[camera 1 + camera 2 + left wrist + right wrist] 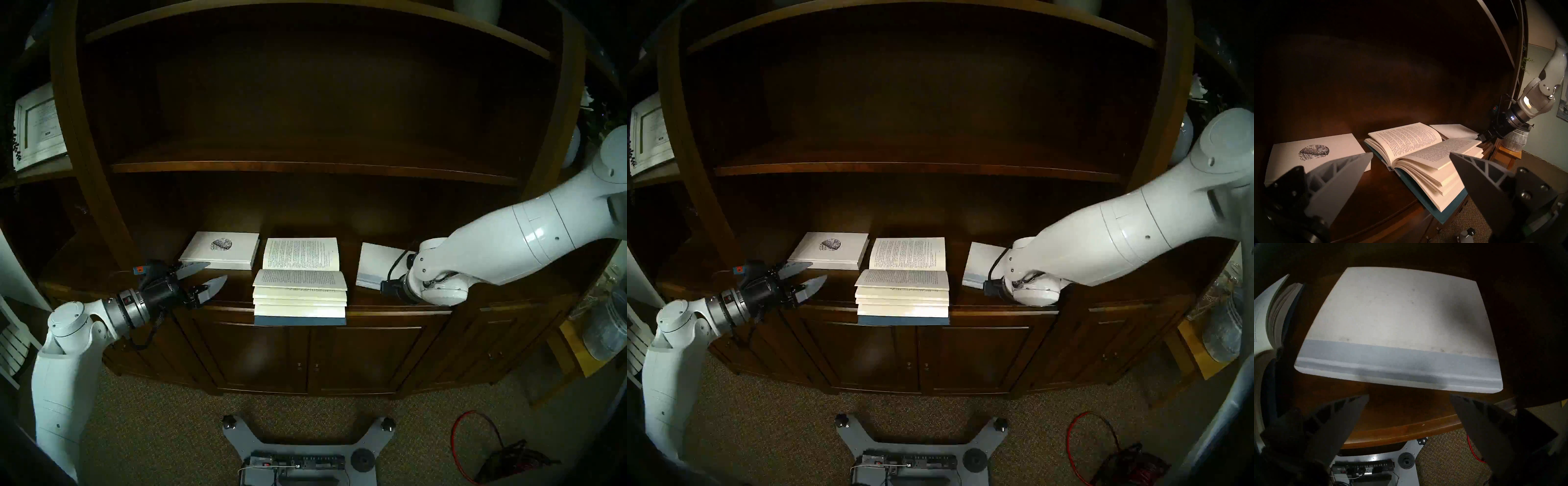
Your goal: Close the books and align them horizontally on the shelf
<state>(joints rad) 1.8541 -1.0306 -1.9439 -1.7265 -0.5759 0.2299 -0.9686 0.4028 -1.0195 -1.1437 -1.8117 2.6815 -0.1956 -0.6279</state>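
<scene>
The shelf (pixel 234 295) is dark brown wood with a smooth, lightly polished finish that catches a warm sheen along its front edge. The blue-covered book (pixel 300 281) shows matt cream paper pages, printed, above a flat, dull blue cover. The white hardback (pixel 1398 314) has a matt, faintly grainy cover – a few smudges on it – and a smooth pale blue spine strip. A third white book (pixel 220 249) looks matt too. The arm shells (pixel 529 234) are glossy white plastic; the left wrist ring (pixel 127 309) is brushed metal. The left gripper's fingers (pixel 1342 173) look like matt grey ribbed plastic. The floor (pixel 169 434) is rough, nubby carpet.
</scene>
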